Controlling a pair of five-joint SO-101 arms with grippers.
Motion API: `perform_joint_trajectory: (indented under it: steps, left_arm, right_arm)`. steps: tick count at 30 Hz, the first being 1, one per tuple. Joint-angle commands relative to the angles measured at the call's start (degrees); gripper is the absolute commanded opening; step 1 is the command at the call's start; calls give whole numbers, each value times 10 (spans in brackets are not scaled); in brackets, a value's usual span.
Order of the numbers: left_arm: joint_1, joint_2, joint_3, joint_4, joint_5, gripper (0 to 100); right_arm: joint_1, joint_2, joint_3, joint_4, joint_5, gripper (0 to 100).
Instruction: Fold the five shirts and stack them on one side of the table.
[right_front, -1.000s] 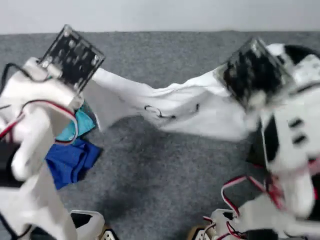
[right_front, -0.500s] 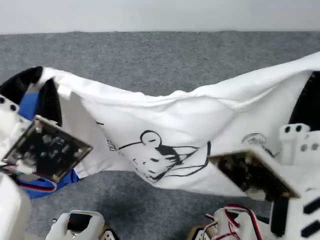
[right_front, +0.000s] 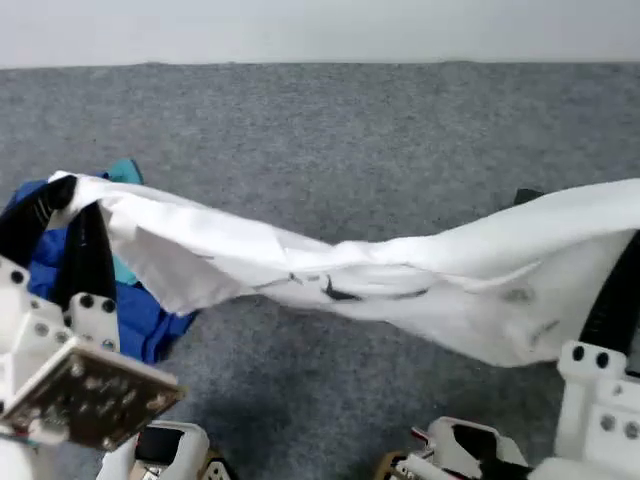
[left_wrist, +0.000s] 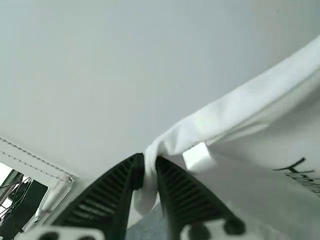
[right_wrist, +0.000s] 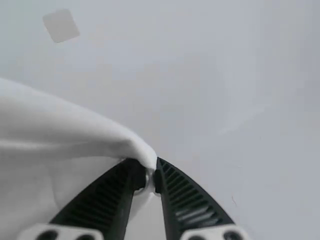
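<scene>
Above the desk (right_front: 350, 130), spanning left edge to right, the white shirt (right_front: 400, 280) hangs between my left pincer (left_wrist: 145, 175) and right pincer (right_wrist: 146, 177), both clamped on its edge: light, limp cloth, sagging mid-span, probably best gripped at corners.

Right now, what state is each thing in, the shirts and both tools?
white shirt: unfolded, stretched between both tools, sagging in the middle.
left tool: shut on the white shirt's edge.
right tool: shut on the white shirt's edge.
blue shirt: crumpled on the table, unfolded.
teal shirt: bunched with the blue shirt, mostly hidden.
</scene>
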Motion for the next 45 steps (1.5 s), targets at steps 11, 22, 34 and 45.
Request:
perform_joint_trajectory:
  steps: [11,22,34,45]
  left_arm:
    - [2,54,149,-55,-7,13]
    - [-22,200,409,-412,-7,13]
    - [-50,408,423,-696,-7,13]
    - [-50,455,422,-857,-7,13]
  right_arm:
    - [-38,2,323,14,20,11]
    - [-55,2,808,-415,21,11]
    - [-68,94,1008,-881,78,11]
    - [-69,206,942,-1060,78,11]
